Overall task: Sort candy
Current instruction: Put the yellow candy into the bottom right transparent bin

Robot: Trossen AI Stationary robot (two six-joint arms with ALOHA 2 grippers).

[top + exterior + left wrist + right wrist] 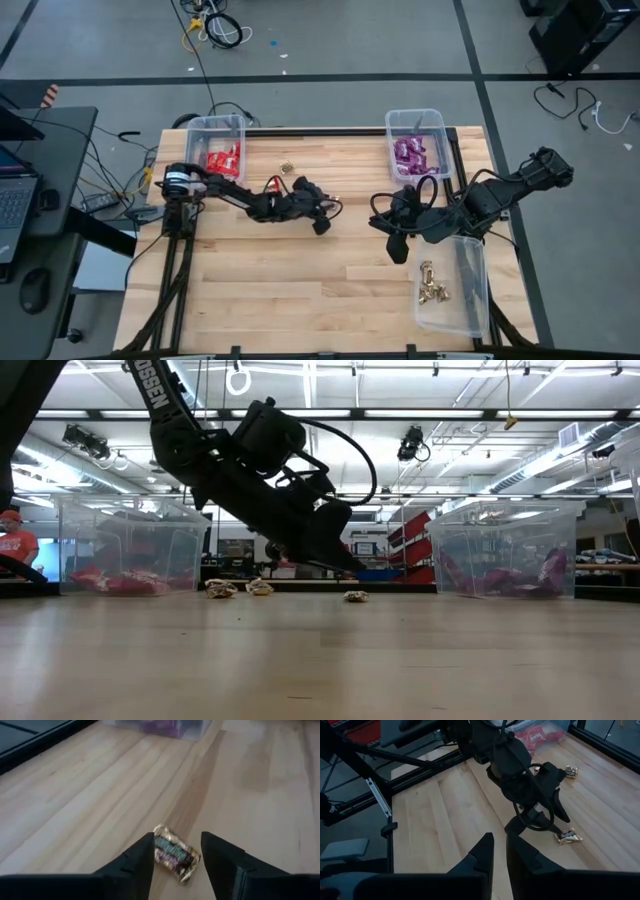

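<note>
A gold foil-wrapped candy lies flat on the wooden table, and it also shows in the right wrist view. My left gripper is open, reaching toward the table's middle. Its fingers stand on either side of this candy, just above the table, without touching it. More gold pieces lie nearer the far edge. Red packets sit in the far left bin, purple packets in the far right bin, and gold pieces in the near right bin. My right gripper waits right of centre with only a narrow slit between its fingers.
Three clear plastic bins stand on the table: one at the far left, one at the far right, one along the near right edge. Bare wood spreads across the near half. A person in red stands beyond the table.
</note>
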